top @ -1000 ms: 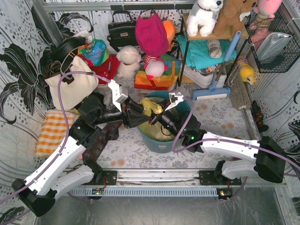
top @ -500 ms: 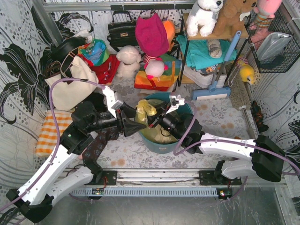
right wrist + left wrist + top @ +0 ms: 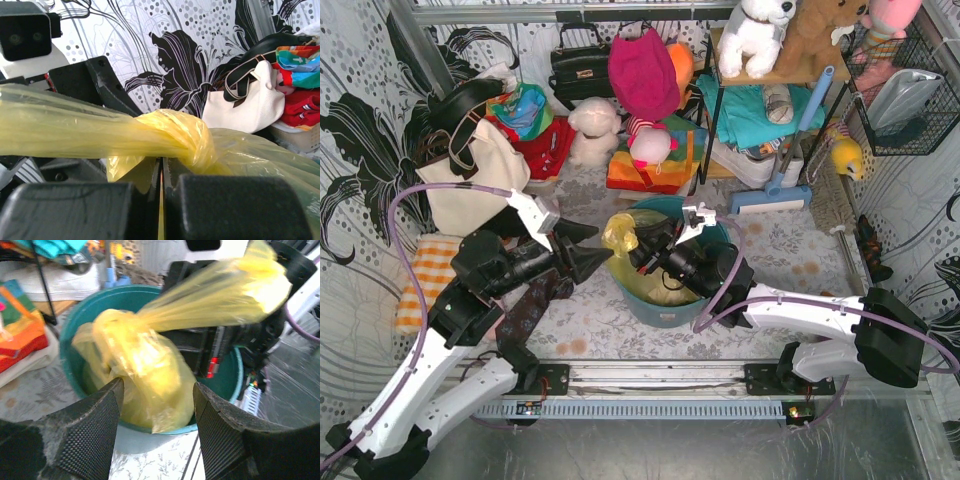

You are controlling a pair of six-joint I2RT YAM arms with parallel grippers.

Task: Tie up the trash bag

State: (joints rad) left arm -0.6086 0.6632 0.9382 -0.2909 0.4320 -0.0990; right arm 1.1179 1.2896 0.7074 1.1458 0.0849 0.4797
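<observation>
We are judging that the tying is in its closing step. A knot (image 3: 186, 136) is already sitting in the neck of the bag (image 3: 623, 232), and what is left is cinching it. Our right pincer (image 3: 161, 172) is pressing shut on a thin fold of the plastic. The knot is sitting just above and beyond its fingertips, and a taut tail (image 3: 215, 287) is stretching from the knot towards it.

Our left pincer (image 3: 157, 390) is standing wide and gripping nothing. The bag is lying straight ahead of its tips and apart from them, down inside the bin (image 3: 75, 337).

For the next move, we are thinking the left pincer needs to go forward and close on the bag's neck below the knot. The right can then pull the tail away against it. A hard tug is risking a tear in such thin film, or lifting the bag out of the bin.
</observation>
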